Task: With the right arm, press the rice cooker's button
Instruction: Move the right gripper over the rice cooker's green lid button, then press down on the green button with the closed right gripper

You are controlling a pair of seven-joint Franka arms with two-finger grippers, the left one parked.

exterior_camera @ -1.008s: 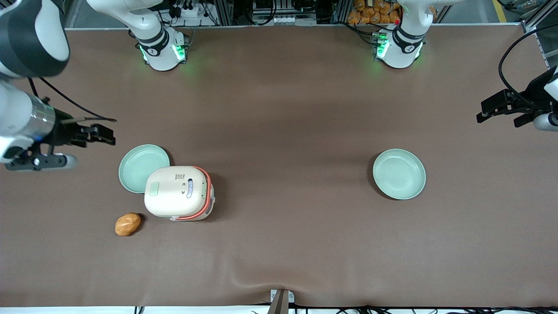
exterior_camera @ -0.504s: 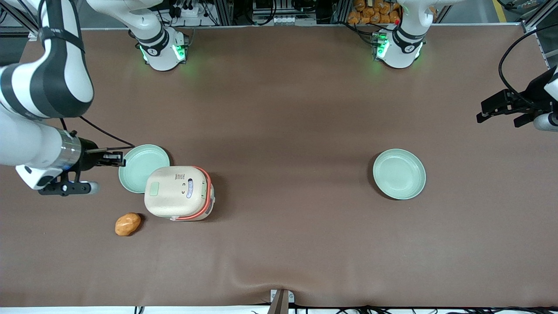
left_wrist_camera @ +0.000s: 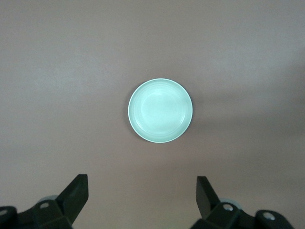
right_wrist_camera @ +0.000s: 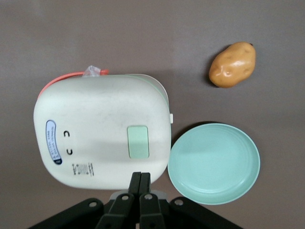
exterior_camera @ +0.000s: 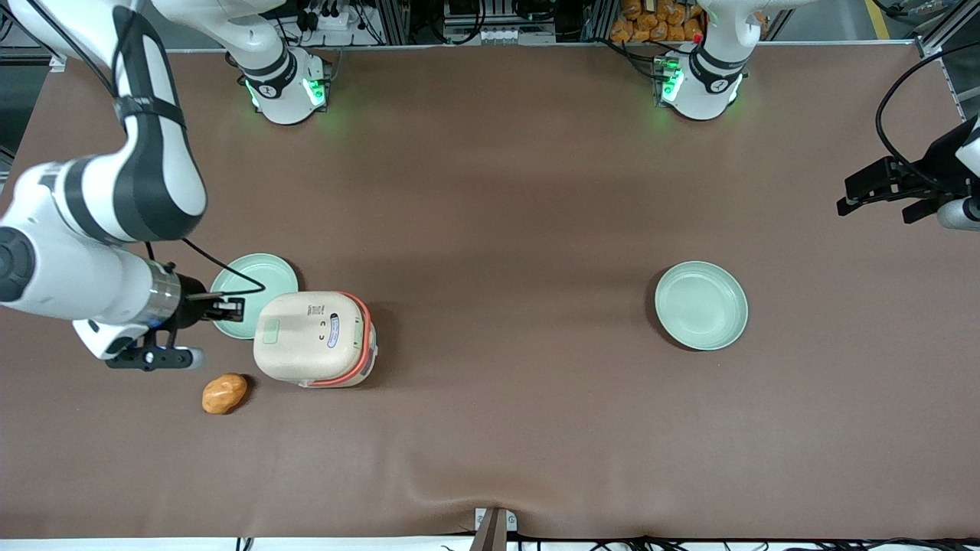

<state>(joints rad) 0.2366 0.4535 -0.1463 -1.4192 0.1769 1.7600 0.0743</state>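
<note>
Sitting on the brown desk (exterior_camera: 498, 229), the rice cooker (exterior_camera: 314, 338) has its lid down and a pale green button (right_wrist_camera: 138, 141) on top. A green plate (exterior_camera: 264, 279) touches it at about 10 o'clock, and a potato (exterior_camera: 224, 393) lies near, at about 8 o'clock. The tool (right_wrist_camera: 140, 183), fingers together, hangs at the cooker's 9 o'clock edge, over the plate. Coming in too low, it could bump the cooker's side and shove it. Stopping short, it could miss the button and hit the plate.

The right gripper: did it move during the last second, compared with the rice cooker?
Yes. The right gripper, fingers shut, has come toward the rice cooker and lower down. It now hangs over the green plate beside the cooker.
</note>
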